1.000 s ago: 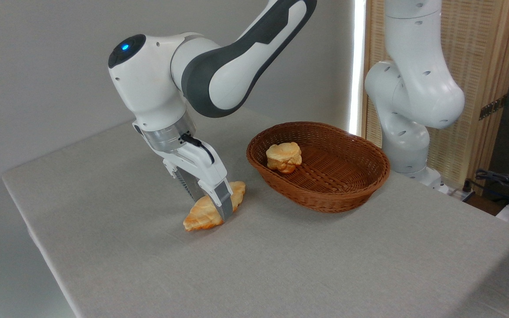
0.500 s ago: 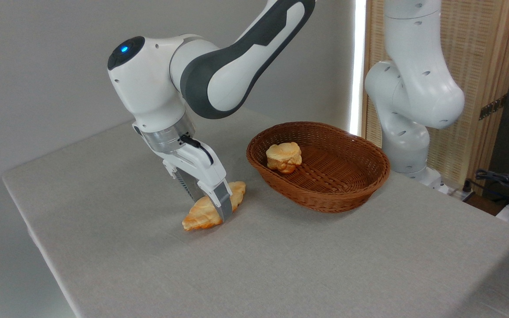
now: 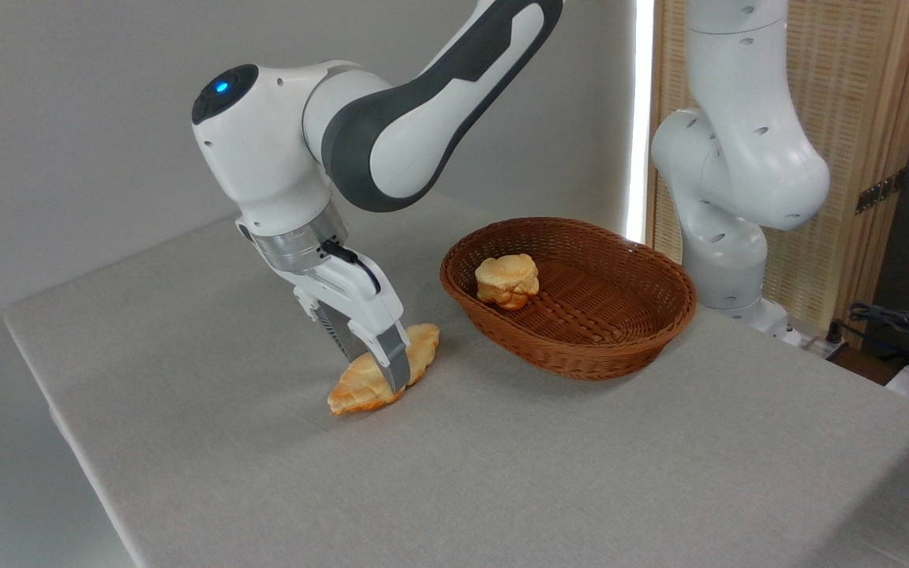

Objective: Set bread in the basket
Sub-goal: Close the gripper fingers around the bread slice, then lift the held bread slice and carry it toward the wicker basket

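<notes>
The bread (image 3: 357,388), a golden-orange leaf-shaped loaf with pointed ends, lies on the grey tablecloth left of the basket (image 3: 581,359). My gripper (image 3: 379,371) comes down on its middle at a slant, closing around it. The near finger (image 3: 396,364) crosses the loaf's front side, and the far finger's tip is hidden behind it. The loaf's left tip sits at or just above the cloth. The reddish-brown oval wicker basket stands about a hand's width to the right.
A small round stacked bun (image 3: 507,280) rests in the left part of the basket. A second white robot arm (image 3: 738,166) stands behind the basket at the right. The table's left edge (image 3: 52,410) falls away diagonally.
The fingers have drawn in on the loaf. The loaf has stayed in place. Basket and bun have not moved.
</notes>
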You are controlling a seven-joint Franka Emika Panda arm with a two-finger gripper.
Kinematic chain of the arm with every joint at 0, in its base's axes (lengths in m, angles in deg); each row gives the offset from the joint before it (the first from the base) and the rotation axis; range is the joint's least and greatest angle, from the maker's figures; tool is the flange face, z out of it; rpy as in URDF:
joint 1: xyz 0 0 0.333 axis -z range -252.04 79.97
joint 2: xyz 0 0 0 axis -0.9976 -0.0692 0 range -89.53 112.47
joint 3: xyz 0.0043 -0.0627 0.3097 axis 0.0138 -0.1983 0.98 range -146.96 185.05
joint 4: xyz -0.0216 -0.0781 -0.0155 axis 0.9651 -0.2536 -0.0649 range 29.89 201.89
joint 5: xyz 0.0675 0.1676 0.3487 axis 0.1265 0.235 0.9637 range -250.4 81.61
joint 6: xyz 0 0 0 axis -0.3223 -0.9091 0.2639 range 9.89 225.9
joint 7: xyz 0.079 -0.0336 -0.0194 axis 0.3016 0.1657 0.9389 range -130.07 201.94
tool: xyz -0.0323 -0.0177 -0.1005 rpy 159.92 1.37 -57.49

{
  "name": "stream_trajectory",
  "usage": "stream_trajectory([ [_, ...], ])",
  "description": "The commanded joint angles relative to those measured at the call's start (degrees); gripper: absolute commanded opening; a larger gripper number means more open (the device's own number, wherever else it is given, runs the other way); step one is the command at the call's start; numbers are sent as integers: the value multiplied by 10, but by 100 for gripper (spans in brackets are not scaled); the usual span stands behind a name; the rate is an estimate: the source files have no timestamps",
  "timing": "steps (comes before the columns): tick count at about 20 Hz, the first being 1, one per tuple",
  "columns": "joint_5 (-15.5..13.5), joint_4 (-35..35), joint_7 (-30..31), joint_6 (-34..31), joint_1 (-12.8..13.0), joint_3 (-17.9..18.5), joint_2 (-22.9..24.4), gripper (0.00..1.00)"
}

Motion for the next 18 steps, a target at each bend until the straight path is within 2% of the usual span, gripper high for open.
stream_trajectory([
  [1,-1,1,-2,1,0,1,2,58],
  [10,0,-15,-5,-8,-1,2,28,61],
  [14,-1,-15,-7,-8,-1,3,61,64],
  [18,-2,-14,-7,-12,-1,7,114,65],
])
